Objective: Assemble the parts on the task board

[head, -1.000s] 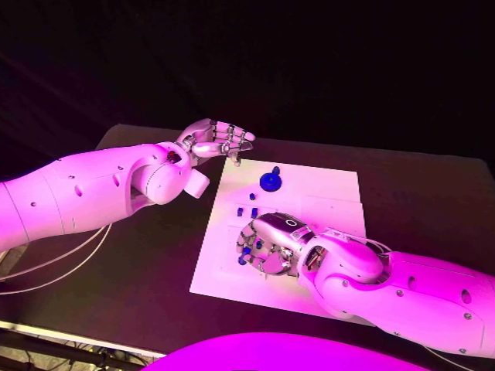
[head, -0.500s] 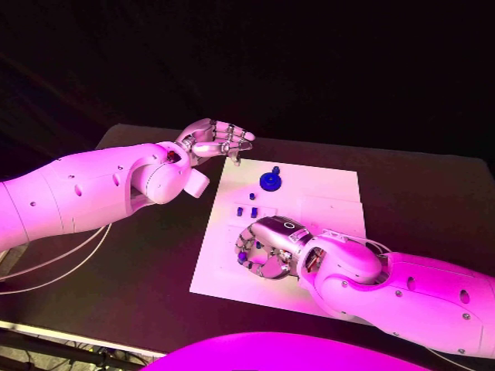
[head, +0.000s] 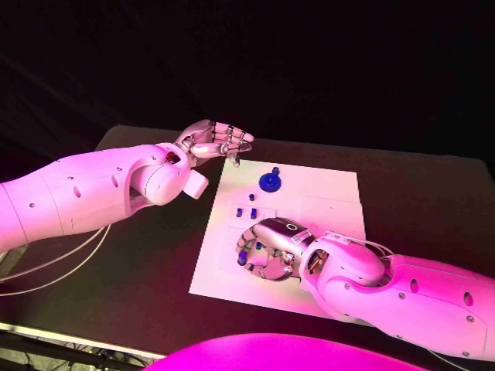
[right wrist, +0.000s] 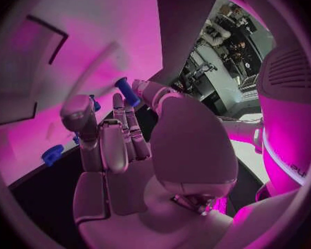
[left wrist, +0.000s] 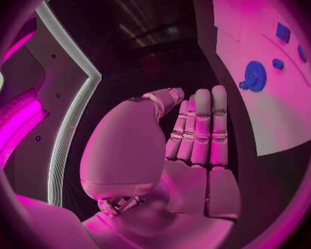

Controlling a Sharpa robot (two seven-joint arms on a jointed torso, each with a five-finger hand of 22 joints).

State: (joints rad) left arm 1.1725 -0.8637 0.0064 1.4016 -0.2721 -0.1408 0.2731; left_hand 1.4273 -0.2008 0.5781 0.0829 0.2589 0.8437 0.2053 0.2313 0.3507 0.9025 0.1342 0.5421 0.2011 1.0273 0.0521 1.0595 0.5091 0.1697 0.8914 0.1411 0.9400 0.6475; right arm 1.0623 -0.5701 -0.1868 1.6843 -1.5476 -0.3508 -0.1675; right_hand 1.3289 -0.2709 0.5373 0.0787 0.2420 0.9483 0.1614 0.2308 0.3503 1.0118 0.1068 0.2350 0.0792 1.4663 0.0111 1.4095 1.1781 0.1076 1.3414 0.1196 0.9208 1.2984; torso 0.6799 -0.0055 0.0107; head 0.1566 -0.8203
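The task board [head: 315,202] is a white rectangular plate lying flat on the black tabletop [head: 426,193], with shallow square outlines marked in it. A round blue gear-like part [head: 270,182] with a small knob at its edge sits at the board's far end, just beyond the left robot hand [head: 215,142]. Three small blue parts [head: 247,212] stand between that gear and the right robot hand [head: 267,249].

The right robot hand is lowered palm-down over the near half of the board, fingers curled, and pinches a short blue cylinder [right wrist: 127,91] between thumb and fingertip. Another small blue part [right wrist: 52,154] lies near its fingers.

The left robot hand hovers off the board's far corner, fingers drawn together and curled in, with nothing in them.
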